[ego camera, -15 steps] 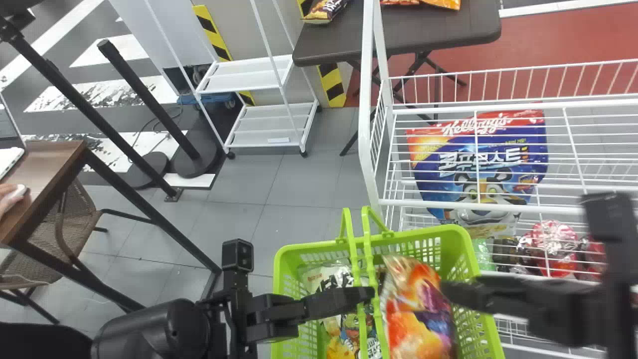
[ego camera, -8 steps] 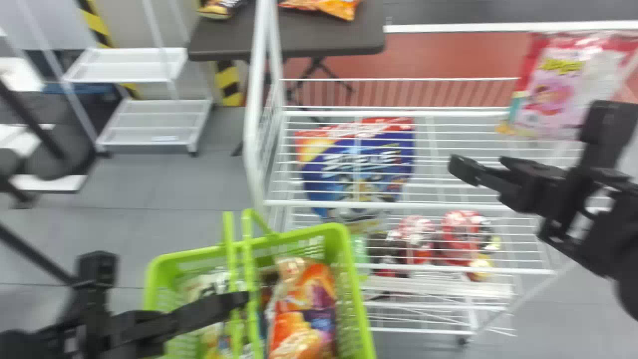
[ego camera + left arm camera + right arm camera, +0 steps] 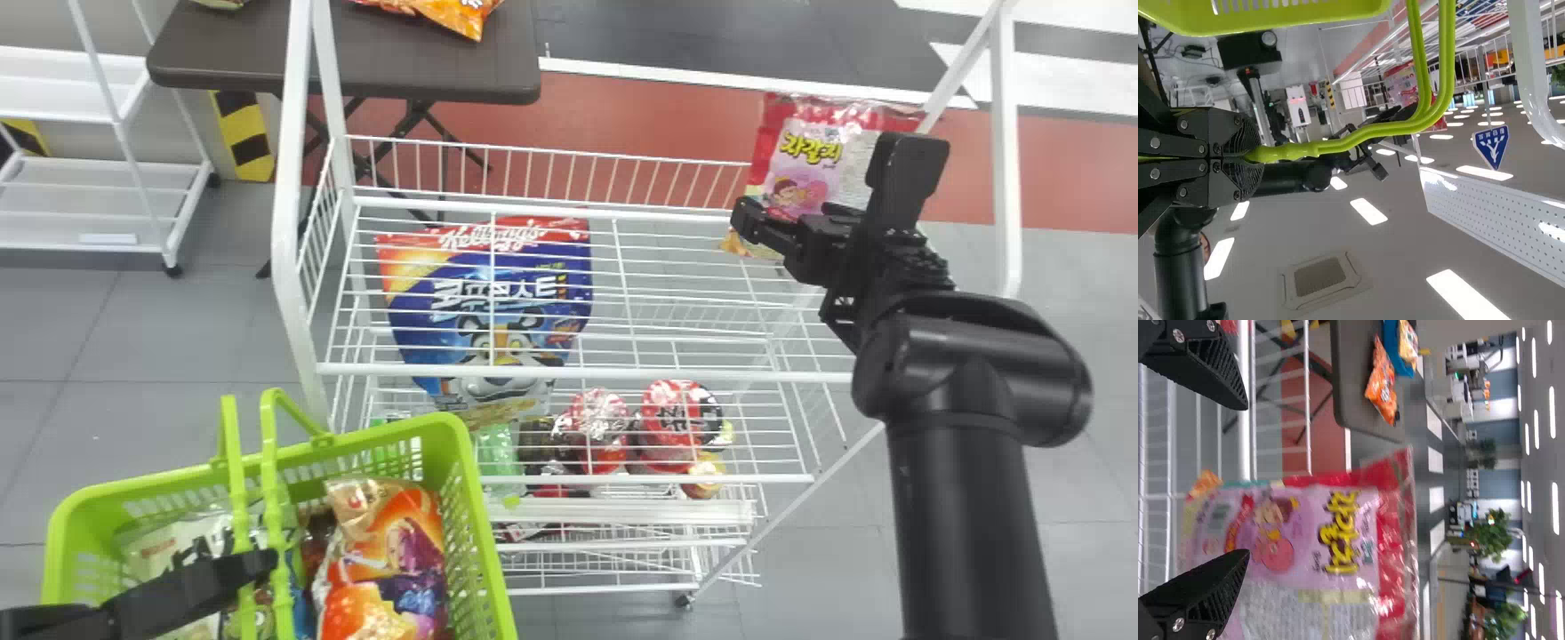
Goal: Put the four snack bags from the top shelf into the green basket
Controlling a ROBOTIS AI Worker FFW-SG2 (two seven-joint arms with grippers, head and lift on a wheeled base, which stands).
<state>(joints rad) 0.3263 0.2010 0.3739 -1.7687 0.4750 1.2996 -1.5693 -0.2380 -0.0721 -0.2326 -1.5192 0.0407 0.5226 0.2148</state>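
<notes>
In the head view my left gripper [image 3: 258,566] is at the green basket [image 3: 484,542], at lower left; in the left wrist view this left gripper [image 3: 1255,155] is shut on the basket's green handle [image 3: 1358,140]. An orange and purple snack bag [image 3: 382,569] and a whitish bag [image 3: 169,542] lie in the basket. My right gripper [image 3: 787,212] is at the top shelf's right end, in front of a pink and red snack bag [image 3: 805,160]. In the right wrist view the right gripper [image 3: 1245,480] is open, its fingers wide apart, with the pink bag [image 3: 1305,540] beyond them.
The white wire rack [image 3: 578,369] has posts at both ends. Beneath its top wires show a large blue bag [image 3: 489,311] and red-topped cups [image 3: 671,422]. Behind stands a dark table [image 3: 427,67] bearing an orange bag [image 3: 458,13]; a white trolley [image 3: 80,204] is at left.
The head view has swung to the right. My right gripper has moved from over the basket to the pink bag at the shelf's right end. The left gripper remains at the basket's handles.
</notes>
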